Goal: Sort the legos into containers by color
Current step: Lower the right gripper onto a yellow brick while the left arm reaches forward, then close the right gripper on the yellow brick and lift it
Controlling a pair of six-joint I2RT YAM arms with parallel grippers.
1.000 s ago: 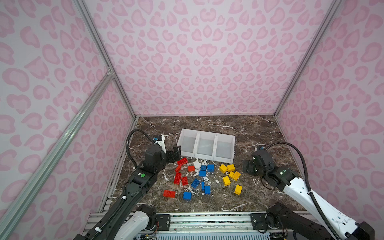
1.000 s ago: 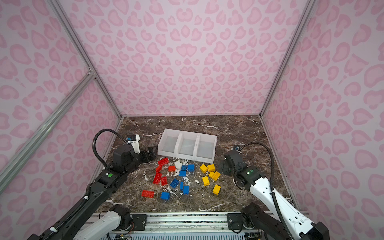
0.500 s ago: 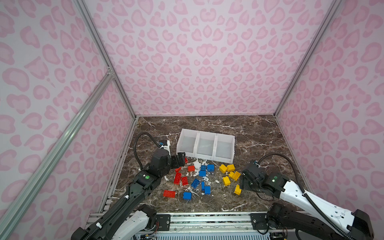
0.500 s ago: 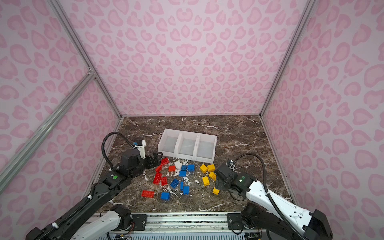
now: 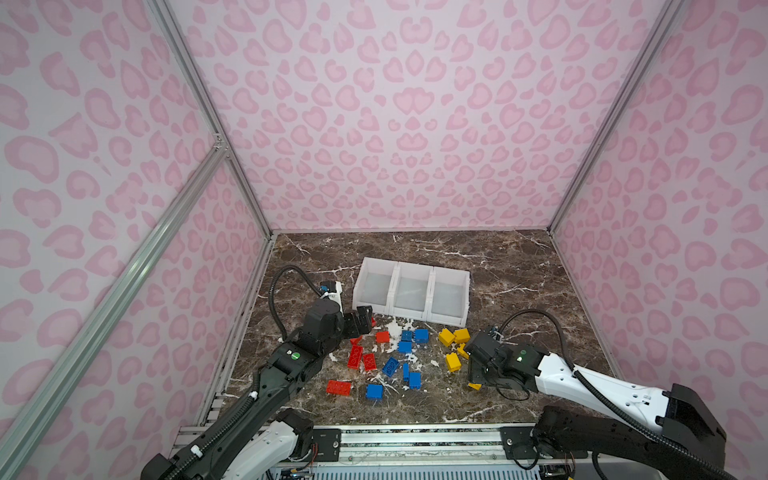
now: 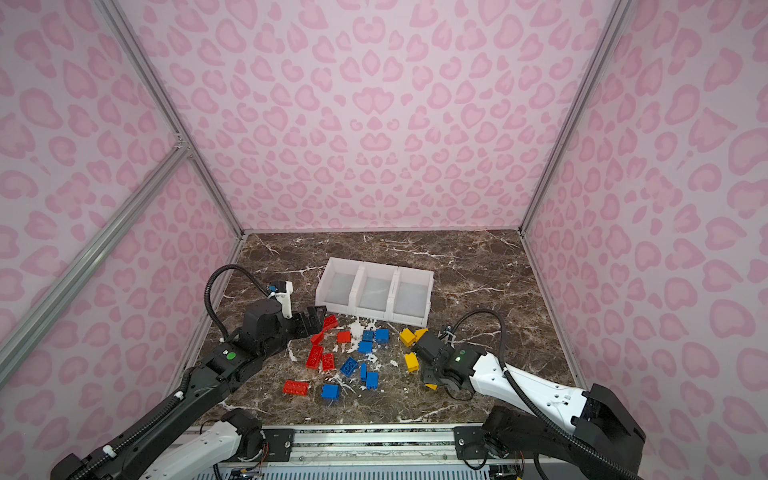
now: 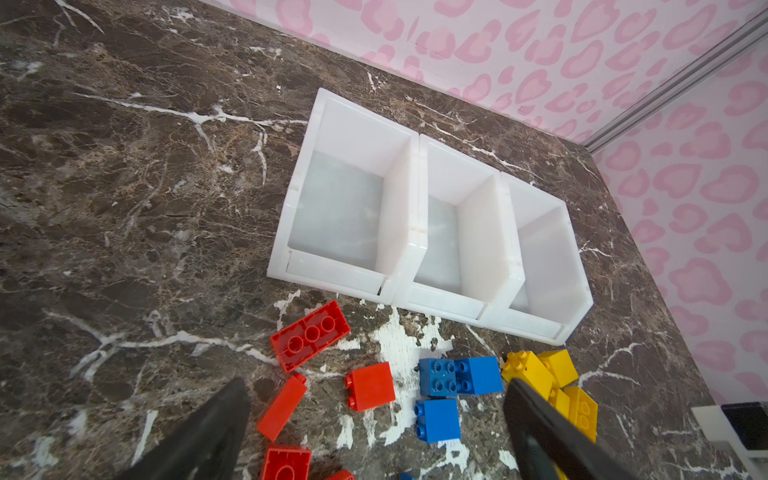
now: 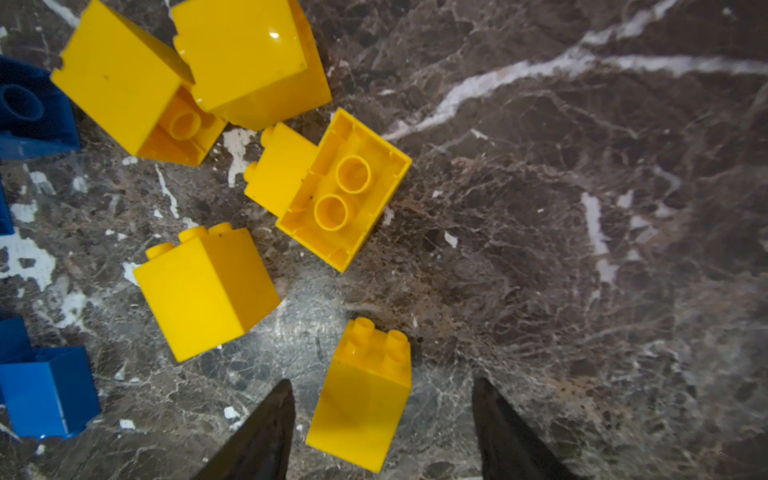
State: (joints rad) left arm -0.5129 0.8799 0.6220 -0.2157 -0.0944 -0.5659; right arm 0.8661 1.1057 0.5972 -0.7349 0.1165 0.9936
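Yellow lego point(image 8: 360, 399) sits inside right hand point(image 8: 381, 381) (untouched).

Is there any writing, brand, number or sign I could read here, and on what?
None can be read.
The red, blue and yellow plastic studded bricks, the three joined white plastic bins and the brown marble-look tabletop show no lettering.
The round green dot on each robot arm carries no text.

Left end effector point(image 7: 376, 381) hovers well above the table, jaws spread wide; right end effector point(image 8: 381, 380) points down, jaws partly parted.
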